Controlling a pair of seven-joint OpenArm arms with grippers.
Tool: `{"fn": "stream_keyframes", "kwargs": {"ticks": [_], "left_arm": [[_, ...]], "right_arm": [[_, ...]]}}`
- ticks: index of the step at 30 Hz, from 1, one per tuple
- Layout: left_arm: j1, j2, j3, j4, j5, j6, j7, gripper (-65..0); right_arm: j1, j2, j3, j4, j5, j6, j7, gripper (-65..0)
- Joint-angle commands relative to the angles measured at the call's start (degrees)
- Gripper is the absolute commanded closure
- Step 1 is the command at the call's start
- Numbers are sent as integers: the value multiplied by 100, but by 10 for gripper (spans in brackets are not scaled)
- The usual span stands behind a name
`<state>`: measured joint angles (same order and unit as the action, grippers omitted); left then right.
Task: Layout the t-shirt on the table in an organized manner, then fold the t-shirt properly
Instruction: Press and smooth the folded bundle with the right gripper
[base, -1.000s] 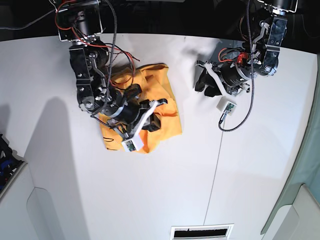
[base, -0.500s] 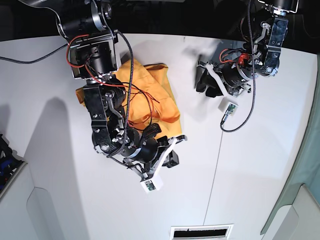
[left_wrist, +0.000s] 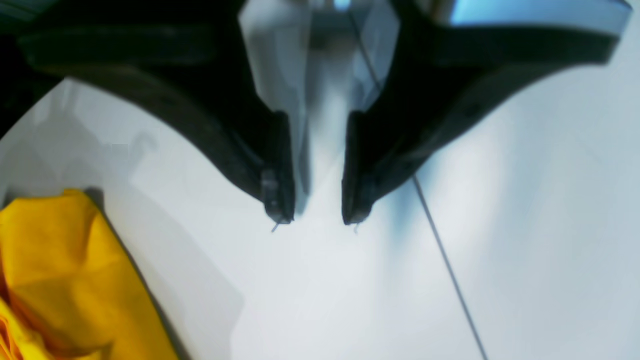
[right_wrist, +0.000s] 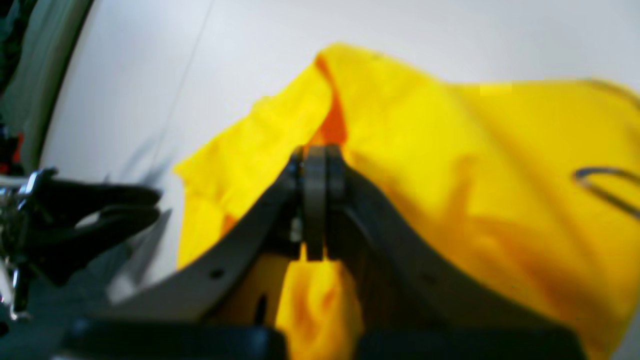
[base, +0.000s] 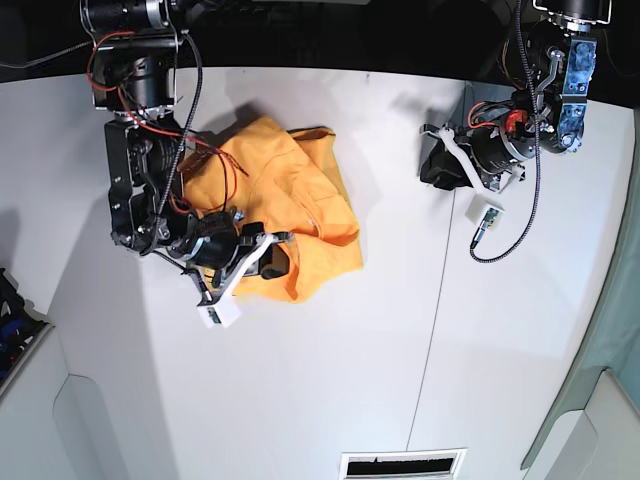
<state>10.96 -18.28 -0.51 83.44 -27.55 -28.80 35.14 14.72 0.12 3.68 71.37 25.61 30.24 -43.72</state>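
Across the white table (base: 330, 380), the crumpled t-shirt (base: 300, 200) has been dragged back leftward by the right gripper (right_wrist: 315, 200), shut fast on a fold, while the empty left gripper (left_wrist: 312, 220), narrowed but still parted, has been drawn farther off, so laying-out remains unfinished.

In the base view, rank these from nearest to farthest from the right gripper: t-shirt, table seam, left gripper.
1. t-shirt: the right gripper is shut on it, left side of the view.
2. table seam: right of the shirt, past bare table.
3. left gripper: upper right, beyond the seam's line.
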Motion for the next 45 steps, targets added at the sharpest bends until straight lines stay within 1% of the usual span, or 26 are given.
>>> {"fn": "stream_keyframes", "kwargs": {"ticks": [1, 3, 5, 6, 7, 8, 9, 10, 13, 15, 16, 18, 21, 23, 24, 26, 28, 30, 35, 38, 39, 41, 43, 44, 45], "left_arm": [[-15, -59, -20, 50, -11, -42, -7, -178], [-15, -61, -20, 52, -11, -42, -48, -178], [-15, -63, -20, 52, -11, -39, -52, -178], [-15, -63, -20, 52, -9, -42, -52, -178], [-15, -63, -20, 52, -9, -39, -52, -178], [-15, -63, -20, 50, -11, -39, -52, -178], [-15, -63, -20, 52, -9, -39, -52, -178], [-15, -61, -20, 52, -9, -39, -50, -178], [-15, -61, -20, 52, -11, -39, -46, -178], [-15, -61, -20, 50, -9, -39, -37, -178], [-15, -63, -20, 52, -9, -39, -37, -178], [-15, -63, -20, 52, -9, -39, -35, -178], [-15, -63, -20, 52, -9, -39, -22, -178], [-15, -63, -20, 52, -9, -39, -20, -178], [-15, -63, -20, 52, -9, -42, -17, -178], [-11, -63, -20, 50, -9, -42, -13, -178], [2, -66, -20, 50, -7, -39, -13, -178], [4, -63, -20, 50, -9, -39, -9, -178], [2, -63, -20, 50, -11, -39, 28, -178], [2, -66, -22, 50, -13, -37, 26, -178], [2, -66, -22, 50, -13, -37, 24, -178], [2, -90, -22, 50, -50, -37, 26, -178], [0, -98, -22, 50, -57, -37, 26, -178], [0, -98, -22, 50, -59, -39, 26, -178], [0, -98, -22, 50, -59, -39, 26, -178]], "right_arm": [[66, 17, 15, 197, 201, 105, 160, 0], [-61, 2, 15, 275, 385, 133, 197, 0], [-116, -31, 15, 282, 435, 131, 236, 0], [-129, -61, 13, 282, 420, 129, 260, -56], [-129, -109, 11, 275, 367, 116, 280, -148], [-127, -149, 11, 275, 258, 105, 299, -227], [-125, -208, 2, 275, 136, 107, 348, -279], [-125, -243, -20, 275, 15, 107, 411, -301], [-125, -280, -214, 249, -313, 96, 509, -301], [-125, -280, -391, 155, -544, -70, 629, -298], [-122, -280, -476, 79, -662, -157, 719, -285], [-122, -280, -625, -87, -820, -286, 901, -220], [-103, -282, -820, -317, -870, -306, 1141, -96], [-90, -284, -916, -376, -870, -299, 1366, 0], [-87, -284, -955, -376, -870, -291, 1467, 0], [-39, -302, -1001, -374, -868, -157, 1617, 0], [55, -374, -1012, -374, -870, -70, 1633, 0], [190, -474, -1019, -374, -868, 90, 1633, 0], [616, -743, -1032, -374, -839, 127, 1635, 0], [863, -820, -1058, -374, -614, 129, 1633, 0], [929, -835, -1058, -374, -529, 129, 1633, -49], [1016, -870, -1058, -372, -376, 127, 1633, -192], [1049, -881, -1058, -372, -348, 127, 1631, -310], [1049, -881, -1058, -372, -352, 127, 1628, -347], [1047, -872, -1056, -372, -354, 127, 1602, -361]]}}
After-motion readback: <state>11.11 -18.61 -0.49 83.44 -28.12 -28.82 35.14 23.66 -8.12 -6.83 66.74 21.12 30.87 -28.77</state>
